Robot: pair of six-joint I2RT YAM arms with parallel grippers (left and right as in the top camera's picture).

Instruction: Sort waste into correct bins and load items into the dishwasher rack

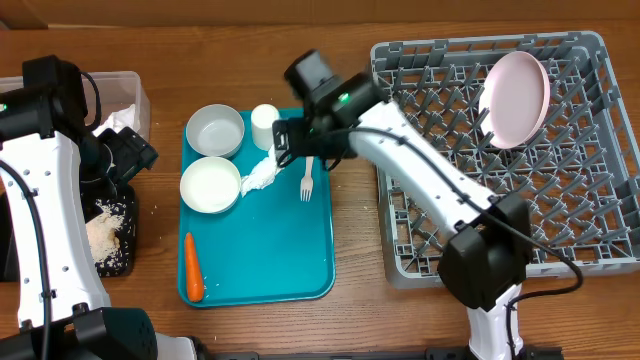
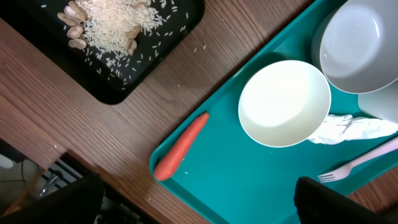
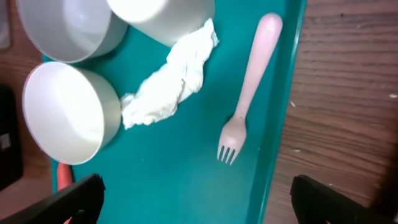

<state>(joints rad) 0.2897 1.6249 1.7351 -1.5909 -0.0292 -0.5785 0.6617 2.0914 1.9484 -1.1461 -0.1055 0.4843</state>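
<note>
Right claw (image 3: 199,199), spread wide, hangs over the teal tray (image 3: 174,162); the pink plastic fork (image 3: 245,93) lies on it, upper centre of the wrist view. Left claw (image 2: 196,200), also spread, hangs high, left of the teal tray.

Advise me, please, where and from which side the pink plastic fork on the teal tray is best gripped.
Probably mid-handle on the pink plastic fork, from straight above, closing across its narrow width. It lies flat on the teal tray, so nothing gets under it sideways, and the handle has bare tray on both sides, clear of the crumpled white napkin.
</note>
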